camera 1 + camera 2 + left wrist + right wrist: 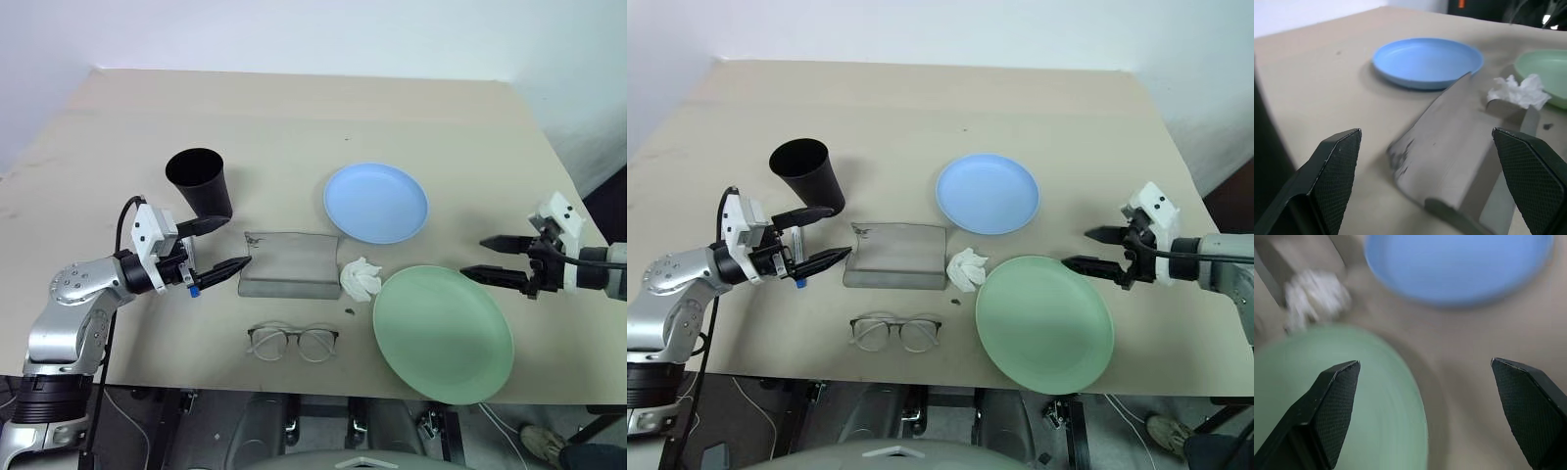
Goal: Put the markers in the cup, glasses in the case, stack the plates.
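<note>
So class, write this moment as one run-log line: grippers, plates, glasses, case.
left gripper: open, by case | right gripper: open, by green plate | blue plate: unstacked | glasses: on table

Marker mostly hidden behind the left claw; green plate blurred.

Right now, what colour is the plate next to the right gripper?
Pale green plate, clearest in the left eye view.

Crumpled tissue between case and plates
</note>
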Motion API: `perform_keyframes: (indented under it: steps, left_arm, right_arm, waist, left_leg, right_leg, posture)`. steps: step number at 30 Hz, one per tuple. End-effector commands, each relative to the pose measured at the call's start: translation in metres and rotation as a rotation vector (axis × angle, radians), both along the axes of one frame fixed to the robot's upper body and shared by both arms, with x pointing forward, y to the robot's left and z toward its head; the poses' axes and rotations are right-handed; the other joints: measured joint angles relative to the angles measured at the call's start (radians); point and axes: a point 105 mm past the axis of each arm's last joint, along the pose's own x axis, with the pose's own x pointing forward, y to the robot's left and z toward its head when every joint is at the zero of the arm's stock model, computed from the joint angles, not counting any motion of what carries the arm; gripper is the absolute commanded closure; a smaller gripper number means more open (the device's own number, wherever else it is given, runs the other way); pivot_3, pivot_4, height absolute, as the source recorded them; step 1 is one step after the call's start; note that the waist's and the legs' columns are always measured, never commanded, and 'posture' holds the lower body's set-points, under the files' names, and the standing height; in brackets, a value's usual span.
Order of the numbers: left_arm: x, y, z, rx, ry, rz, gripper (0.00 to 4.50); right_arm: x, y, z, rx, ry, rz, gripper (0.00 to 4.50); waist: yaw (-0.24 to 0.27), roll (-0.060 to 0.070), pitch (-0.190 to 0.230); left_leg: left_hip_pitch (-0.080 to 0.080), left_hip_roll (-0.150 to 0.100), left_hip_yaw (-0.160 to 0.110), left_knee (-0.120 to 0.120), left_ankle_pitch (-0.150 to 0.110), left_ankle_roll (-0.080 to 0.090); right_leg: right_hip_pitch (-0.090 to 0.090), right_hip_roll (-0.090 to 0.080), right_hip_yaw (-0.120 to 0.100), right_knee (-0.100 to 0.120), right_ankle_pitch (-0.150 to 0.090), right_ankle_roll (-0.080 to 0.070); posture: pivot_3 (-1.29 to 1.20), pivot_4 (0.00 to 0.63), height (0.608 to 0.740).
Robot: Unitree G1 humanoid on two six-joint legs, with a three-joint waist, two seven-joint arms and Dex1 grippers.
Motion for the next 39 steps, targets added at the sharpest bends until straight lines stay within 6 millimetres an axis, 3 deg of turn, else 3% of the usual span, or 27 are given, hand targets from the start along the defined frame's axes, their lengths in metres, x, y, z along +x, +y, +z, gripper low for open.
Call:
perform_keyframes:
  steps: [1, 5, 8, 19, 20, 24, 30, 34, 39]
  left_arm:
    - [0.001, -0.005, 0.005, 0.008, -0.032, -0.019, 0.02]
    - [0.004, -0.006, 0.003, 0.006, -0.042, -0.025, 0.02]
    - [0.005, -0.006, 0.003, -0.001, -0.055, -0.024, 0.00]
    - [0.008, 0.003, -0.004, 0.007, -0.062, -0.008, 0.00]
    - [0.009, 0.003, -0.004, 0.006, -0.057, -0.012, 0.00]
    - [0.009, 0.003, -0.007, 0.005, -0.042, -0.025, 0.00]
    - [0.011, 0.002, -0.008, 0.000, -0.038, -0.029, 0.00]
    - [0.013, 0.002, -0.005, -0.005, -0.046, -0.019, 0.00]
    - [0.011, 0.005, -0.005, 0.001, -0.050, -0.002, 0.00]
  right_arm:
    - [-0.004, -0.004, -0.006, -0.045, 0.077, 0.011, 0.00]
    - [-0.006, -0.005, -0.028, -0.129, 0.139, 0.029, 0.00]
    - [-0.005, -0.001, -0.026, -0.132, 0.132, 0.058, 0.59]
    - [-0.009, -0.005, -0.008, -0.139, 0.086, 0.076, 4.30]
    - [-0.011, -0.006, -0.004, -0.137, 0.084, 0.076, 4.46]
    - [-0.020, -0.005, 0.014, -0.079, 0.058, 0.078, 4.46]
    - [-0.014, 0.003, 0.067, 0.111, -0.078, 0.049, 4.46]
    - [0.016, 0.008, 0.089, 0.236, -0.165, 0.006, 4.46]
    - [0.070, 0.019, 0.093, 0.255, -0.273, -0.029, 4.46]
  waist:
    - [0.000, 0.001, 0.000]
    - [0.001, 0.001, 0.000]
    - [0.001, 0.001, 0.000]
    - [0.002, 0.001, 0.000]
    - [0.003, 0.001, 0.000]
    - [0.004, 0.001, 0.000]
    - [-0.001, 0.002, 0.001]
    - [-0.005, 0.003, 0.001]
    - [-0.002, 0.002, 0.001]
  left_leg:
    - [0.000, 0.000, 0.000, 0.000, 0.000, 0.000]
    - [0.000, 0.000, 0.000, 0.000, 0.000, 0.000]
    - [-0.001, 0.000, 0.000, 0.001, 0.000, 0.000]
    - [0.000, 0.000, 0.000, 0.001, 0.000, 0.000]
    - [0.000, 0.000, 0.000, 0.001, 0.000, 0.000]
    - [0.000, 0.000, 0.000, 0.001, 0.000, 0.000]
    - [0.000, 0.000, 0.000, 0.001, 0.000, 0.000]
    - [0.001, 0.000, 0.000, 0.001, 0.000, 0.000]
    - [-0.001, 0.000, 0.001, 0.002, 0.000, 0.000]
  right_leg:
    - [0.000, 0.000, 0.000, 0.000, 0.000, 0.000]
    - [0.000, 0.000, 0.000, 0.000, 0.001, 0.001]
    - [0.000, 0.000, 0.000, 0.000, 0.001, 0.001]
    - [0.000, 0.000, 0.000, 0.000, 0.002, 0.003]
    - [0.000, 0.000, 0.000, 0.000, 0.002, 0.003]
    - [0.001, 0.000, -0.001, 0.000, 0.002, 0.003]
    - [0.001, 0.000, -0.001, 0.000, 0.002, 0.003]
    - [0.002, 0.000, -0.001, 0.000, 0.002, 0.003]
    - [0.000, 0.000, 0.000, 0.000, 0.001, 0.002]
  posture:
    - [0.00, 0.150, 0.681]
    - [0.00, 0.150, 0.681]
    - [0.00, 0.150, 0.681]
    - [0.00, 0.150, 0.681]
    - [0.00, 0.150, 0.681]
    - [0.00, 0.150, 0.681]
    - [0.00, 0.150, 0.681]
    - [0.00, 0.150, 0.681]
    - [0.00, 0.150, 0.681]
